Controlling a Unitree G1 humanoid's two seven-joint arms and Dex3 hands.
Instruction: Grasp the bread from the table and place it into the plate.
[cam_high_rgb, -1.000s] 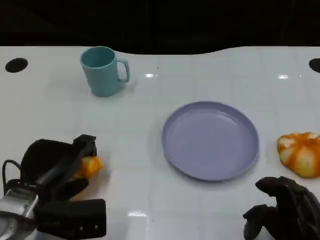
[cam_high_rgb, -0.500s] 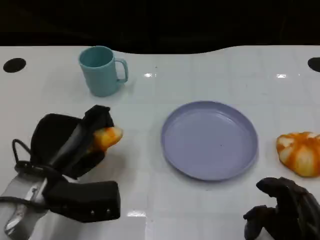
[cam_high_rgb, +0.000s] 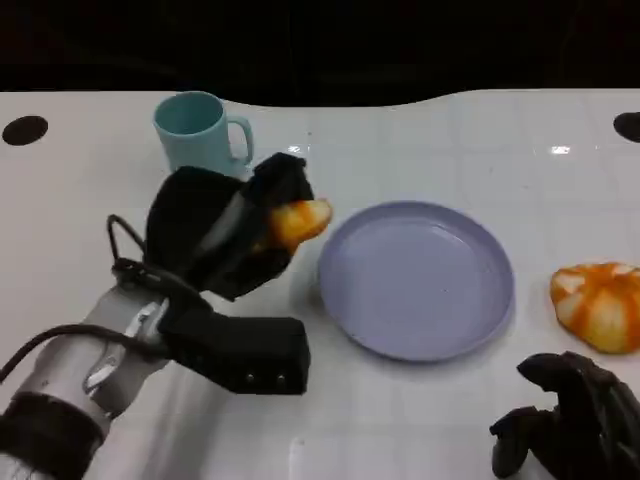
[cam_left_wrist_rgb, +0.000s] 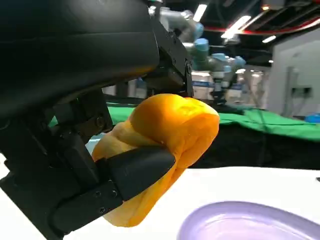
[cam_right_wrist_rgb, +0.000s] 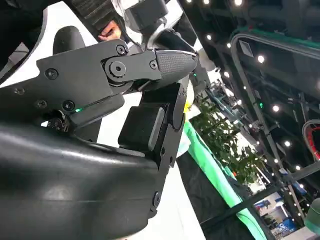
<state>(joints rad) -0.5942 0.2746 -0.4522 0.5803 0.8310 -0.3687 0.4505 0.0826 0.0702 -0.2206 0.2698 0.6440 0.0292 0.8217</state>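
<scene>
Two breads we count: one (cam_high_rgb: 298, 222) gripped by our left hand (cam_high_rgb: 225, 235), one (cam_high_rgb: 597, 305) on the table (cam_high_rgb: 450, 140). One plate (cam_high_rgb: 415, 278), one mug (cam_high_rgb: 197, 131). Our right hand (cam_high_rgb: 570, 425) rests curled, holding nothing.

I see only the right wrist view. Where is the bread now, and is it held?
Observer: The left hand holds a piece of bread above the table, just left of the plate.
Operator: Is the plate empty?
Observer: Yes, nothing lies in it.
Operator: Is there other bread?
Observer: A second bread lies on the table, right of the plate, beyond the right hand.
</scene>
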